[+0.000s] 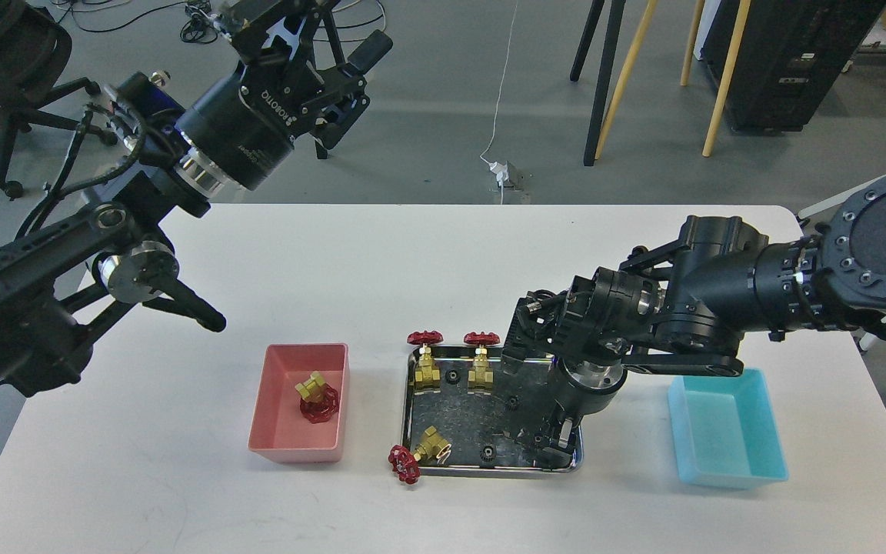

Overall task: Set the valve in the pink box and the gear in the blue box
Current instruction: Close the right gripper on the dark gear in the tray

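Note:
One valve [317, 397] lies in the pink box [284, 450] at the front left. Two valves stand at the back of the steel tray [489, 469], one on the left [425, 365] and one to its right [481, 363]. A third valve [417, 454] lies over the tray's front left corner. Three black gears show in the tray, one at the back left [452, 376], one in the middle [512, 402] and one at the front [487, 452]. My right gripper [554, 440] points down into the tray's right end; its fingers are dark and I cannot tell them apart. My left gripper [320, 38] is open and empty, high at the back left. The blue box [727, 469] is empty.
The white table's front edge [443, 538] is out of view below the boxes. My right arm [720, 308] spans the table's right side above the blue box. Chair legs and stands are on the floor behind the table.

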